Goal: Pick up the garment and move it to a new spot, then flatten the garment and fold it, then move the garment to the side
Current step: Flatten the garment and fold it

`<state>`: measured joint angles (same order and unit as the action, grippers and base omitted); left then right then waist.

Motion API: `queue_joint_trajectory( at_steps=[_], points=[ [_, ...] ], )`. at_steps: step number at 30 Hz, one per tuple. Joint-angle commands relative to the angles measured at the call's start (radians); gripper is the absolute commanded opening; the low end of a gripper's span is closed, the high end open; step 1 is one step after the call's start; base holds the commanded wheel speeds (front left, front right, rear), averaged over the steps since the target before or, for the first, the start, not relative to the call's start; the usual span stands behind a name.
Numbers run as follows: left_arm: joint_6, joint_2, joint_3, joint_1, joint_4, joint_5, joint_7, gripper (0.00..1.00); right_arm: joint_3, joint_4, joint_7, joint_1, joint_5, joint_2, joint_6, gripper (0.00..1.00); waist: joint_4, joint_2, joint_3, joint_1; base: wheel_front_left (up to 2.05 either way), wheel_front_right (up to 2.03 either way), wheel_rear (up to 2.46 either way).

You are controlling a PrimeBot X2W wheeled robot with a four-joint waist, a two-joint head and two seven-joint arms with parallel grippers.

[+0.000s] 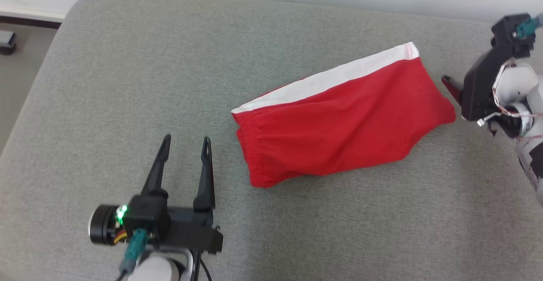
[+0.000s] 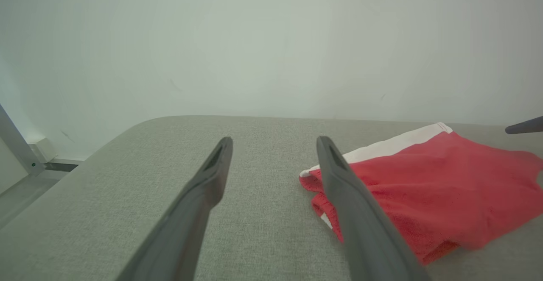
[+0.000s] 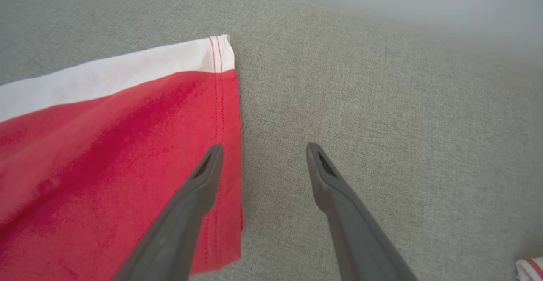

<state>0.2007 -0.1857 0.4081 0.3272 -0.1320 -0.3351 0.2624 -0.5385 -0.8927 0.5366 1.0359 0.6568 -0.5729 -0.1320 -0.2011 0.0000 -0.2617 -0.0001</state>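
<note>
While shorts (image 1: 339, 120) lie folded on surface (image 1: 127, 82), your left end effector (image 1: 187, 138) gapes empty near waistband; right end effector (image 3: 264, 147) spread over hem edge.

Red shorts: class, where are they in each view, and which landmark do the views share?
Head view: red shorts, right of centre on the grey cushion.
Left wrist view: shorts at lower right.
Right wrist view: shorts across the left half.
Shared landmark: the shorts' white stripe, along one edge in all three.
</note>
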Motion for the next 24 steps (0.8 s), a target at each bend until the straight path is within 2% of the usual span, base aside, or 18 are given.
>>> queue_joint_trajectory(
  at_steps=[1, 13, 19, 24],
  points=[
    [-0.003, 0.008, -0.007, -0.035, 0.016, 0.024, 0.002, 1.00, 0.013, -0.012, -0.006, -0.028, -0.014, 0.003, 0.002, 1.00, -0.017, 0.0000, -0.009, 0.0001, 0.00, 0.00, 0.00],
    [-0.010, 0.027, -0.074, -0.170, 0.071, 0.103, 0.002, 1.00, 0.096, -0.073, -0.057, -0.073, -0.086, 0.060, 0.002, 1.00, -0.053, 0.0000, -0.037, 0.0001, 0.00, 0.00, 0.00],
    [-0.028, 0.050, -0.102, -0.214, 0.075, 0.122, 0.003, 1.00, 0.127, -0.108, -0.074, -0.079, -0.135, 0.108, 0.002, 1.00, -0.067, 0.0000, -0.048, 0.0001, 0.00, 0.00, 0.00],
    [-0.050, 0.069, -0.120, -0.232, 0.062, 0.126, 0.003, 1.00, 0.103, -0.106, -0.027, -0.109, -0.154, 0.142, -0.001, 1.00, -0.073, 0.0000, -0.052, 0.0001, 0.00, 0.00, 0.00]
  ],
)
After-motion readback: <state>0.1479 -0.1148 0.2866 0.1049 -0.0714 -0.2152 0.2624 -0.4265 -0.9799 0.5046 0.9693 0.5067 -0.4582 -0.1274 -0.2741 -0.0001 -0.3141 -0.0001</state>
